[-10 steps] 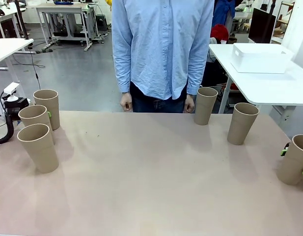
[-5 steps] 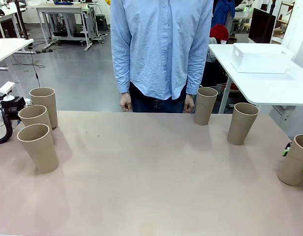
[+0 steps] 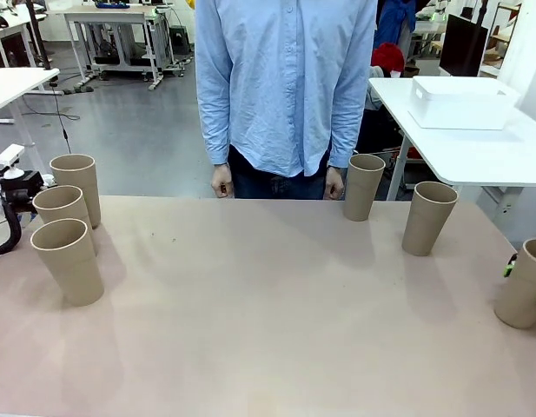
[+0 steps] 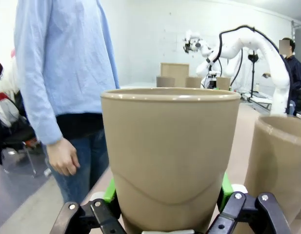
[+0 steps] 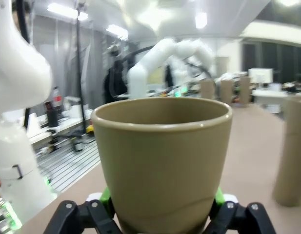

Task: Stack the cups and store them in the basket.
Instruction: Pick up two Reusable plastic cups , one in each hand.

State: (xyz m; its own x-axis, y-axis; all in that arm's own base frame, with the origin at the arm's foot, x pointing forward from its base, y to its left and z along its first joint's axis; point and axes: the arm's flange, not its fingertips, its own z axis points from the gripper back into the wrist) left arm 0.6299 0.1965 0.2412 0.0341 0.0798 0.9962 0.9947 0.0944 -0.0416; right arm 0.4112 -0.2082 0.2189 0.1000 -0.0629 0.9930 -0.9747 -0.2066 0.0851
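Note:
Several tan paper cups stand on the table. My left gripper [image 4: 167, 195] is shut on the far-left cup [image 3: 76, 186], its green pads [image 4: 110, 191] pressing both sides. Two more cups [image 3: 63, 213] [image 3: 69, 261] stand just in front of it. At the table's right edge my right gripper [image 3: 525, 287] is shut on another cup [image 3: 521, 291], which fills the right wrist view [image 5: 162, 156] between the green pads [image 5: 218, 196]. Two free cups [image 3: 364, 186] [image 3: 428, 217] stand upright at the far right. The white basket [image 3: 461, 102] sits on a separate white table behind.
A person in a light blue shirt [image 3: 285, 78] stands at the far edge, hands [image 3: 222, 181] hanging near the table. The left arm's black cable [image 3: 7, 234] loops at the left edge. The tabletop's middle [image 3: 268, 304] lies bare.
The far-left cup has shifted a little to the left in my left gripper. The right cup has moved slightly right.

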